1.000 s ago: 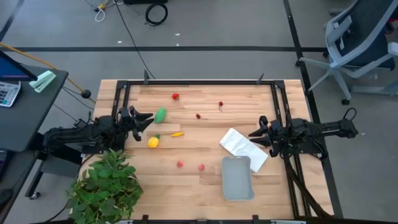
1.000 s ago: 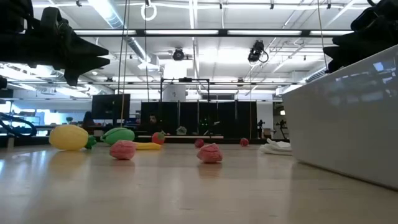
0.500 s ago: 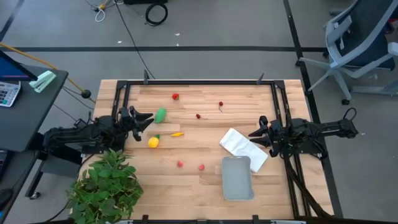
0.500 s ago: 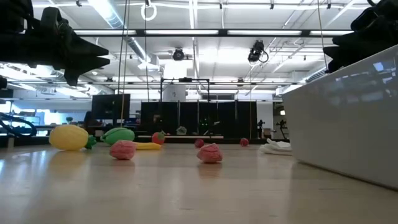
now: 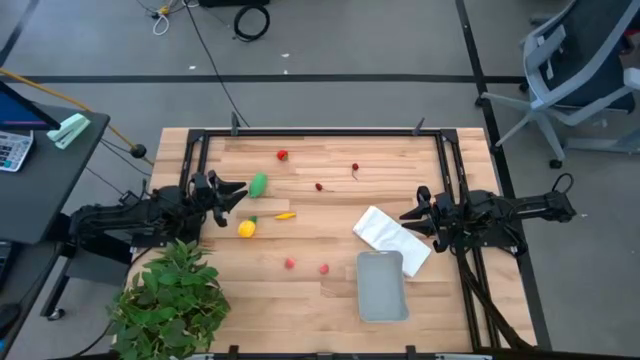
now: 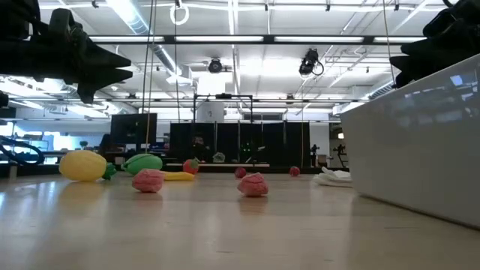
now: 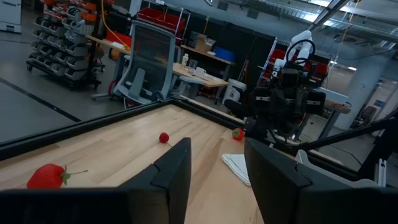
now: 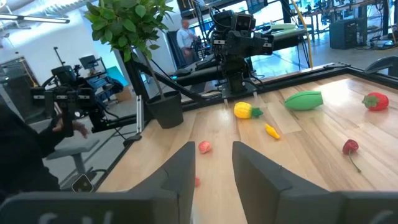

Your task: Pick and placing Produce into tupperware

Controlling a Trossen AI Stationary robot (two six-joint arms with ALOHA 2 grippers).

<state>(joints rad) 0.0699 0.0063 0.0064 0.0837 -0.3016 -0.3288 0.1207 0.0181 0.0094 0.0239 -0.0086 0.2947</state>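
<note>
While unheld, tupperware beside right hand.

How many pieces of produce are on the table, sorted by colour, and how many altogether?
Red: 6, namely two strawberries, two cherries and two pinkish-red pieces
Green: 1, an oval
Yellow: 1, a pineapple
Orange-yellow: 1, a thin piece
Total: 9, all on the bare wood; none lies in the tupperware.
</note>
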